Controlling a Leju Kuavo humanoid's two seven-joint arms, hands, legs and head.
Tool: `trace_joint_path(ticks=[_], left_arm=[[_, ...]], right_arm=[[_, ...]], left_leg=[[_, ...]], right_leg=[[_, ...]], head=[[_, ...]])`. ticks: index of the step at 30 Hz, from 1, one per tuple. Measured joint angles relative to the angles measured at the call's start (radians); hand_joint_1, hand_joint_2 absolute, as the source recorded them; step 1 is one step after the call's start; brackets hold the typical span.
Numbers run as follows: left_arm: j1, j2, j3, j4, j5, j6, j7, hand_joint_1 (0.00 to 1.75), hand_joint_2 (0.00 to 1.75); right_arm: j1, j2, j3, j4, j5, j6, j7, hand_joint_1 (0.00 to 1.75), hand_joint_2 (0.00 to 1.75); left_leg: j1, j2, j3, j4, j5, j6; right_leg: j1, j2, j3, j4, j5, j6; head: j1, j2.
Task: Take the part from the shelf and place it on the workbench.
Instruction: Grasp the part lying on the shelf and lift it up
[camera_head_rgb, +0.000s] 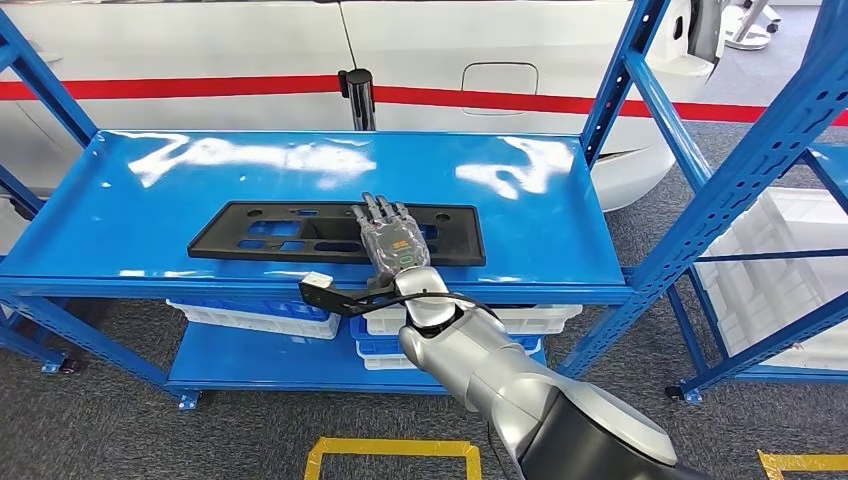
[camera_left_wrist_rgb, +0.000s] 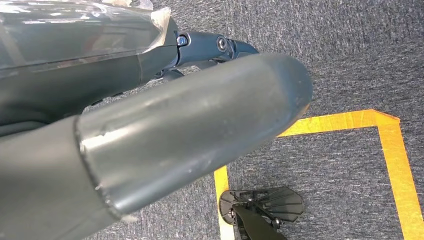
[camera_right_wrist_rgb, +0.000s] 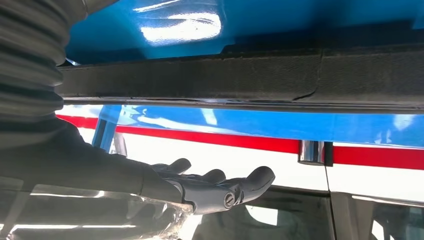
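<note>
Right hand (camera_head_rgb: 392, 240) over part (camera_head_rgb: 270, 232), lengthwise along shelf (camera_head_rgb: 120, 190).

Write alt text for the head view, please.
The robot's right hand reaches out flat over a long black plastic part lying on a glossy blue shelf, fingers extended. A white car stands behind a red barrier belt.

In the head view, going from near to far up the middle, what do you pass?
Yellow floor tape → silver right arm → right hand over the black part → blue shelf top → red barrier belt → white car.
</note>
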Motion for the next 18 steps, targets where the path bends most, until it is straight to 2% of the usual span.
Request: trace_joint_path(ticks=[6,7,11,13,18], left_arm=[[0.0,0.0,0.0,0.0,0.0,0.0,0.0,0.0,0.0],[0.0,0.0,0.0,0.0,0.0,0.0,0.0,0.0,0.0],[0.0,0.0,0.0,0.0,0.0,0.0,0.0,0.0,0.0],[0.0,0.0,0.0,0.0,0.0,0.0,0.0,0.0,0.0],[0.001,0.0,0.0,0.0,0.0,0.003,-0.003,0.0,0.0]], right_arm=[[0.0,0.0,0.0,0.002,0.0,0.0,0.0,0.0,1.75],[0.0,0.0,-0.001,0.003,0.0,0.0,0.001,0.08,1.75],[0.0,0.0,-0.007,0.003,0.005,0.0,0.003,1.53,1.75],[0.001,0.0,-0.011,0.004,0.011,0.001,0.003,1.65,1.75],[0.007,0.0,-0.023,0.013,0.033,-0.001,0.01,1.68,1.75]], left_leg=[[0.0,0.0,0.0,0.0,0.0,0.0],[0.0,0.0,0.0,0.0,0.001,0.0],[0.0,0.0,0.0,0.0,0.001,-0.001],[0.0,0.0,0.0,0.0,0.001,-0.001],[0.0,-0.001,-0.002,0.0,0.002,-0.001]], right_leg=[[0.0,0.0,0.001,0.0,0.0,0.0],[0.0,0.0,0.001,0.0,0.0,0.0],[0.0,0.0,0.001,0.0,0.0,0.0],[0.0,0.0,0.001,0.0,0.0,0.0],[0.0,-0.001,-0.004,0.0,0.002,0.0]], head=[[0.0,0.0],[0.0,0.0],[0.0,0.0],[0.0,0.0],[0.0,0.0]])
